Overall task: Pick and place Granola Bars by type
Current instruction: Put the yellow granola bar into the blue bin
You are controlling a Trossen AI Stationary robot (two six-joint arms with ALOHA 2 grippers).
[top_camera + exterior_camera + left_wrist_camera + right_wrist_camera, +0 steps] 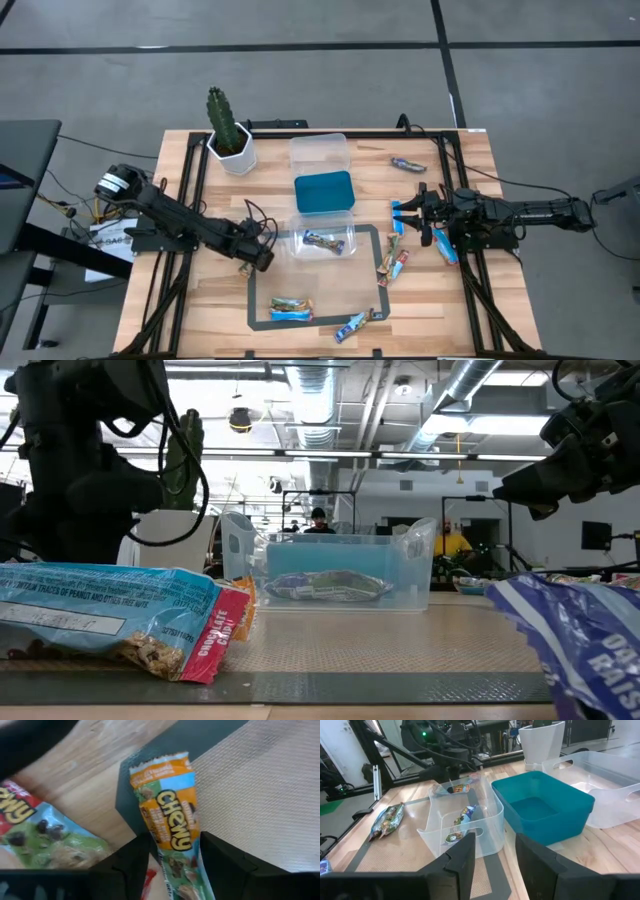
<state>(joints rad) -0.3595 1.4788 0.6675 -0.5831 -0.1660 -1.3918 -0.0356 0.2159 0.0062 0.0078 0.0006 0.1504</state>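
From the low view I lose both near bars: the blue granola bar (pixel 110 622) runs off frame, another wrapper (pixel 585 635) is blurred. The orange bar (pixel 172 825) is cut off between pincer fingers (pixel 227 865).
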